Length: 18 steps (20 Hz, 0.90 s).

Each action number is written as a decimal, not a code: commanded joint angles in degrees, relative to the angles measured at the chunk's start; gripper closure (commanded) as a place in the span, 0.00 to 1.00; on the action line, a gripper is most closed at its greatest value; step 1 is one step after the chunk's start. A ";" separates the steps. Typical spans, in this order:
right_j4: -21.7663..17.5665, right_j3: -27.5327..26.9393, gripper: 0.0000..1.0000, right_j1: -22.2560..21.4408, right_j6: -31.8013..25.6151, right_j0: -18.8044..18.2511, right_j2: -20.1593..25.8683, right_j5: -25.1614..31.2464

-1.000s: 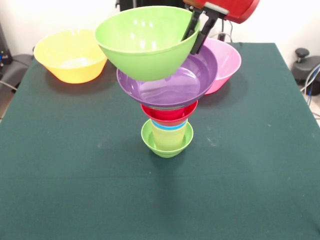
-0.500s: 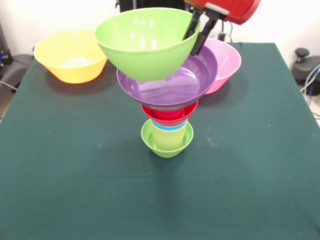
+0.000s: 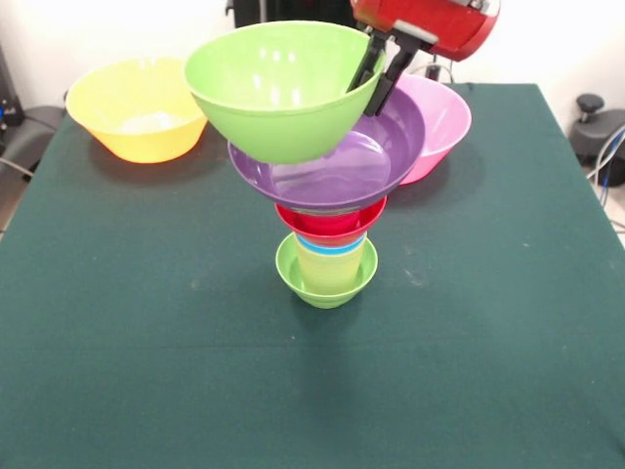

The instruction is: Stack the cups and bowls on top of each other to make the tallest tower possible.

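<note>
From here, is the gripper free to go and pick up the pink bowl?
Probably not yet. The gripper is shut on the rim of the large green bowl, held tilted above the purple bowl. The pink bowl stands open on the table behind the tower.

We see only the end of our arm (image 3: 430,21) above the large green bowl (image 3: 278,93): a rounded, glossy red shell with a bright highlight along its upper curve. On the side of the shell nearest that bowl sits a small pale grey plate, and a thin orange-brown strip edges the red casing just above the bowl's rim. From there our gripper (image 3: 379,70) continues as two slim black fingers (image 3: 368,61), straight and flat-sided, with a matte finish, narrowing slightly toward their tips. Any markings or screws on the shell are too small for us to make out.
</note>
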 commanded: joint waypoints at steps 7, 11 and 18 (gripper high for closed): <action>1.55 4.34 1.00 3.63 6.48 1.77 -0.20 -3.52; 1.93 4.79 1.00 3.68 6.95 2.10 -0.45 -4.05; 2.76 4.42 1.00 4.03 6.83 2.85 -1.09 -3.85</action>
